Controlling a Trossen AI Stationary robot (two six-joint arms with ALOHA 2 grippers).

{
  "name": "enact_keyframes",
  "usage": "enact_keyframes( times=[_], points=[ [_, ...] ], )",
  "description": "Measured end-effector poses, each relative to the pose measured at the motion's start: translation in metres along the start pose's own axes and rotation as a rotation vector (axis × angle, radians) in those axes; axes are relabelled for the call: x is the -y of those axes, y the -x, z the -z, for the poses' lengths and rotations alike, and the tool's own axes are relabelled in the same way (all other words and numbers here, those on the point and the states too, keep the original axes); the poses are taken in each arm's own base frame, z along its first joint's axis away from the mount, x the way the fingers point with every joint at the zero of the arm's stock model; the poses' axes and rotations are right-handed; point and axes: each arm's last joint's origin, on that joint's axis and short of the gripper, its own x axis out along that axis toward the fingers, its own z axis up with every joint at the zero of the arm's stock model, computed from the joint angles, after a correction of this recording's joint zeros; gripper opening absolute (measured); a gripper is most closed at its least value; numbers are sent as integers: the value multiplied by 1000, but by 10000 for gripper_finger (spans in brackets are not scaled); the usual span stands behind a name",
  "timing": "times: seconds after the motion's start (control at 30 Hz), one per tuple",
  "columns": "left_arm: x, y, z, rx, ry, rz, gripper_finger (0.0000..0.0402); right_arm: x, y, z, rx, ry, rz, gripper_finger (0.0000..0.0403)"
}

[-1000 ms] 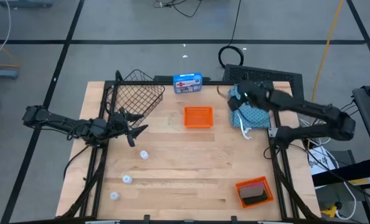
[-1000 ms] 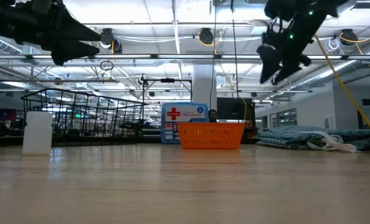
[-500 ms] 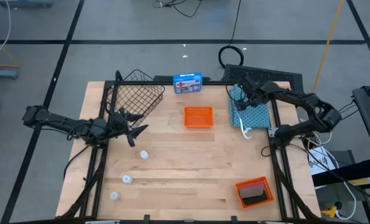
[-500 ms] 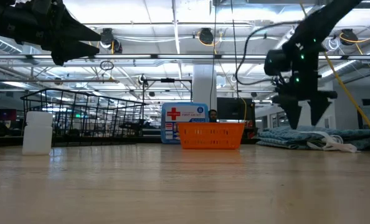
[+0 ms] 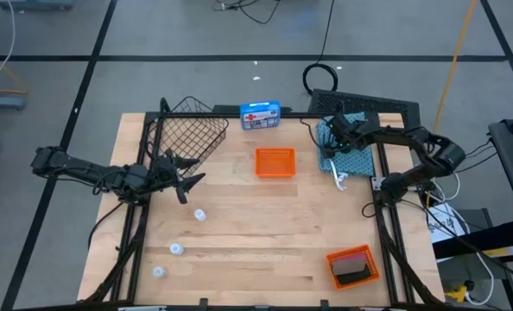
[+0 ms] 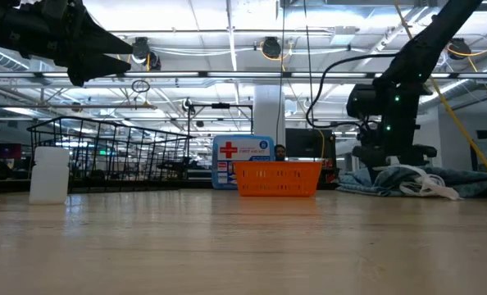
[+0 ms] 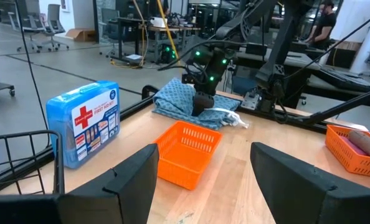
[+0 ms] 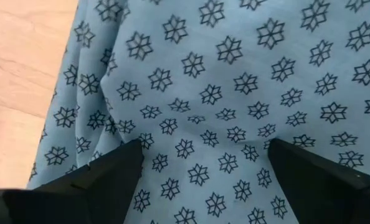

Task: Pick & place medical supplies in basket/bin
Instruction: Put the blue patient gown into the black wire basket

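i have the right gripper (image 5: 333, 137) pressed down onto the folded teal cloth (image 5: 350, 155) at the upper right of the high view, fingers spread wide with patterned fabric filling the gap between them in the right wrist view, nothing pinched yet. i judge that's set up for a grab: fingers straddle a fold so closing should bunch it. cloth's white tie (image 5: 338, 180) trails off toward frame bottom and could drag or snag.

left gripper (image 5: 190, 180) hovers just below the wire basket (image 5: 187, 134) at left-centre of the high view, fingers apart and holding nothing, waiting.

three white vials (image 5: 199, 214) sit on bare wood at lower left, well apart from the basket. one shows as a white block at the left in the low view.

containers: basket looks empty from above, can't be sure through the mesh. orange tray (image 5: 275, 161) at centre looks empty. second orange tray (image 5: 353, 266) at lower right holds rolls, a dark one and a pinkish one visible; a third i can't make out. blue first aid box (image 5: 260, 114) stands at top centre, beside the basket.
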Motion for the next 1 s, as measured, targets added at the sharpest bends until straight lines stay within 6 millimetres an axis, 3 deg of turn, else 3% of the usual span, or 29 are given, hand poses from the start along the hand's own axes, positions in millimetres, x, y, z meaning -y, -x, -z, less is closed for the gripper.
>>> enact_keyframes(
  times=[0.17, 0.33, 0.73, 1.0],
  points=[
    [0, 0, 0, 0, 0, 0, 264, -2, -6, 3, -44, -19, 8, 327],
    [0, 0, 0, 0, 0, 0, 264, -4, -8, 5, -48, -8, 13, 272],
    [0, 0, 0, 3, 2, 1, 264, -6, -11, 10, -33, 26, 42, 24],
    [0, 0, 0, 3, 2, 1, 264, -5, -3, 9, 22, 89, -2, 23]
  ],
)
